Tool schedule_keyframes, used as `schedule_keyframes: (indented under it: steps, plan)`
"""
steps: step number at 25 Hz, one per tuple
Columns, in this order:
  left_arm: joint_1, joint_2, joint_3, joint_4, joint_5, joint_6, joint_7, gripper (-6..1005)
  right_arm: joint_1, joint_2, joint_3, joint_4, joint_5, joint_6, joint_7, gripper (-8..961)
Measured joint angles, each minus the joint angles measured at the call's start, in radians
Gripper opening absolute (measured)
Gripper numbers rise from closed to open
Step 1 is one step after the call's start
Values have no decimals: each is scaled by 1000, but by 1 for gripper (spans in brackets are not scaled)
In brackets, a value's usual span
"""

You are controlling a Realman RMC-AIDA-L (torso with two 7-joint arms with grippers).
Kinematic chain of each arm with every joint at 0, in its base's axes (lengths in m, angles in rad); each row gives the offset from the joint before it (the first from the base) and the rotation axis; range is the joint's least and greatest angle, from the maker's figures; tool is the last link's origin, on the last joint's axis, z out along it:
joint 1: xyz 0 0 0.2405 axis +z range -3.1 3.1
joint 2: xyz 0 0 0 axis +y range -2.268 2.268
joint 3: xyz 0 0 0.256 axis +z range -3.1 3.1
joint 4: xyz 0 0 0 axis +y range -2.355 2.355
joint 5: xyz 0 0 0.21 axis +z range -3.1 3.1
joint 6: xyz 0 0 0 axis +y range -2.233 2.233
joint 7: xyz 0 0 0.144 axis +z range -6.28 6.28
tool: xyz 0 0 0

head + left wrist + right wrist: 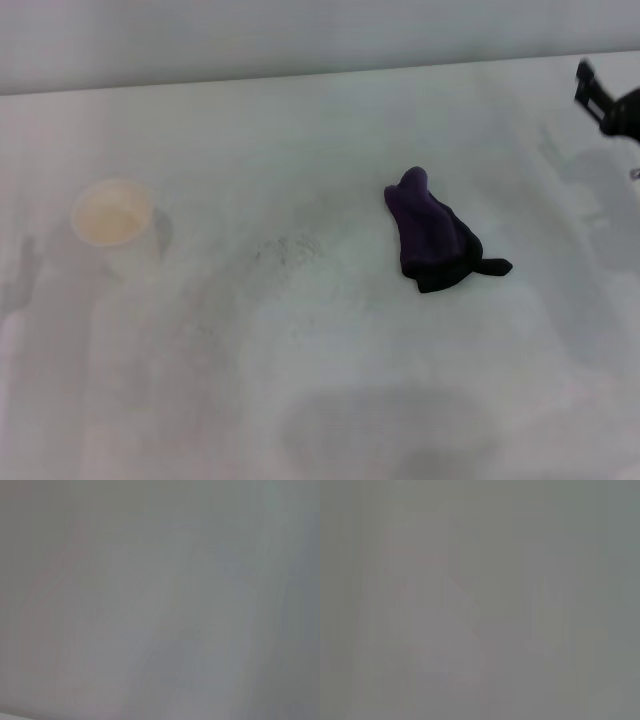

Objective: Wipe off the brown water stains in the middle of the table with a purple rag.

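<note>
The purple rag (pixel 432 236) lies crumpled on the white table (pixel 330 380), right of the middle, its black edge and small black tail pointing toward the right. My right gripper (pixel 598 92) shows only as a dark shape at the far right edge, well beyond the rag and apart from it. I see no brown water stains in any view; the middle of the table carries only faint grey speckles (pixel 287 250). My left gripper is out of view. Both wrist views show nothing but featureless grey.
A pale cup (pixel 112 220) holding tan liquid stands on the left side of the table. The table's far edge (pixel 320 75) meets a light wall.
</note>
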Motion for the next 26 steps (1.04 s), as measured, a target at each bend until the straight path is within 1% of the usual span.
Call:
schedule_keyframes:
  steps: [2, 4, 14, 18, 26]
  plan:
    - [-2, 0, 0, -1, 0, -1, 2, 893, 5, 0, 1, -3, -14, -74, 18, 859]
    - [-3, 0, 0, -1, 0, -2, 4, 893, 5, -1, 1, -5, -24, -99, 31, 859]
    - [-3, -2, 0, 11, -1, 20, 3, 892, 7, 1, 2, -3, -55, -123, 70, 860]
    - [-16, -2, 0, 10, -2, 9, 3, 893, 17, 1, 2, 11, -61, -127, 78, 860]
    - [-15, -3, 3, 13, -2, 8, 3, 892, 18, 1, 2, 13, -69, -137, 86, 859]
